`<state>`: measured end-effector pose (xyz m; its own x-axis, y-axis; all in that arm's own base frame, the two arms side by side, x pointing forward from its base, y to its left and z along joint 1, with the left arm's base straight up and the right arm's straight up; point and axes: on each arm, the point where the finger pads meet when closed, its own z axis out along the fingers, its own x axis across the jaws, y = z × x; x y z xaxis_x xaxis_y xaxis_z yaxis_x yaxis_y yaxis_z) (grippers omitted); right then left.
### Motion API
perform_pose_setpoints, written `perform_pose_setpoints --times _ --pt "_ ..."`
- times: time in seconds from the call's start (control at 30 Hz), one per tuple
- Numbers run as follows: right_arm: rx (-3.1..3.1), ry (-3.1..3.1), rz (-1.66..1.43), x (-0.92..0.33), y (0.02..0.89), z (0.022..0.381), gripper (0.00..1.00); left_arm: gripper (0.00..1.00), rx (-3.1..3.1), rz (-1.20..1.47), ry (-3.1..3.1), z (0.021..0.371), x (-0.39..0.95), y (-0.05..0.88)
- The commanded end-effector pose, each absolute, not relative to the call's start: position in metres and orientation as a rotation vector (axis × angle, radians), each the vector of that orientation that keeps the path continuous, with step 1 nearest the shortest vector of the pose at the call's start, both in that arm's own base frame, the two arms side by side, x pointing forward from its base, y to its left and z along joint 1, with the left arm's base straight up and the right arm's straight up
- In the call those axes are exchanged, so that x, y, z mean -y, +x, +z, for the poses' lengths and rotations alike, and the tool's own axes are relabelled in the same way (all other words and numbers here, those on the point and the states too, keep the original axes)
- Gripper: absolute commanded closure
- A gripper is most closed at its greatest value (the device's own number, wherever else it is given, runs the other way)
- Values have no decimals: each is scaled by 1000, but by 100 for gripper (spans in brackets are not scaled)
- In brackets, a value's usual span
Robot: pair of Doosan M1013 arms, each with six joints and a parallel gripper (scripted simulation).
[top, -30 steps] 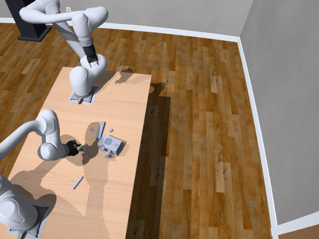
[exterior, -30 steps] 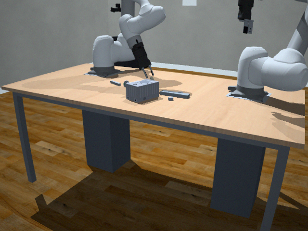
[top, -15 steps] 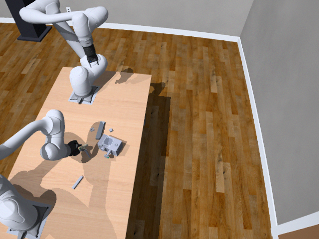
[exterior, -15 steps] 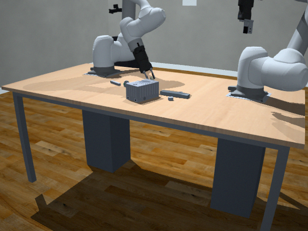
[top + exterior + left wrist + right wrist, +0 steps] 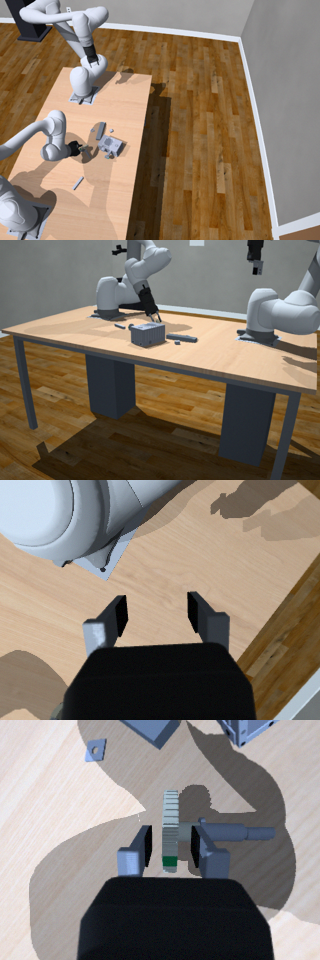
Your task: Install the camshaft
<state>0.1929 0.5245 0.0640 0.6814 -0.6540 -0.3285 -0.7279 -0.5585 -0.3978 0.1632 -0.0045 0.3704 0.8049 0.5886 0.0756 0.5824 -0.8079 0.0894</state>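
Engine case [image 5: 110, 145] [image 5: 147, 334] upright, camshaft [image 5: 84, 148] [image 5: 222, 832] beside it, right gripper [image 5: 80, 147] [image 5: 156, 318] [image 5: 171, 846] spread around the camshaft's gear, left gripper [image 5: 94, 65] [image 5: 157, 614] spread, well apart from case.

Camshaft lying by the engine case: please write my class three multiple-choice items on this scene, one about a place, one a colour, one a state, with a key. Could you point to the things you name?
1. Where is the big gear [image 5: 85, 147] [image 5: 157, 321] [image 5: 170, 820]?
A. Inside the engine case
B. On the floor
C. Between the right gripper's [image 5: 80, 147] [image 5: 156, 320] [image 5: 171, 845] fingers

2. What colour is the bright mark on its rim?
A. Green
B. Red
C. Orange

3. How is the left gripper [image 5: 94, 65] [image 5: 257, 271] [image 5: 157, 606]?
A. Shut on a shaft
B. Open and empty
C. Shut and empty

Key:
1. C: the right wrist view shows the gear between them, with gaps.
2. A: a green band crosses the teeth.
3. B: its fingers stand wide apart, with only tabletop seen between them.
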Motion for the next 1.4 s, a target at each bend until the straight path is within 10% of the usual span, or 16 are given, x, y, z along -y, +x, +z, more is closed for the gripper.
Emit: perform_pose_setpoints --times 0.0,0.8,0.83,1.37 --pt "-1065 -2377 192 -529 194 66 30 0 -950 155 2926 371 5 163" --pt "-1066 -2377 192 -529 194 66 30 0 -950 155 2926 371 5 163" --pt "-1066 -2377 192 -529 194 66 71 0 -950 155 2926 371 5 163" --pt "-1066 -2377 192 -529 194 66 71 0 -950 155 2926 371 5 163"
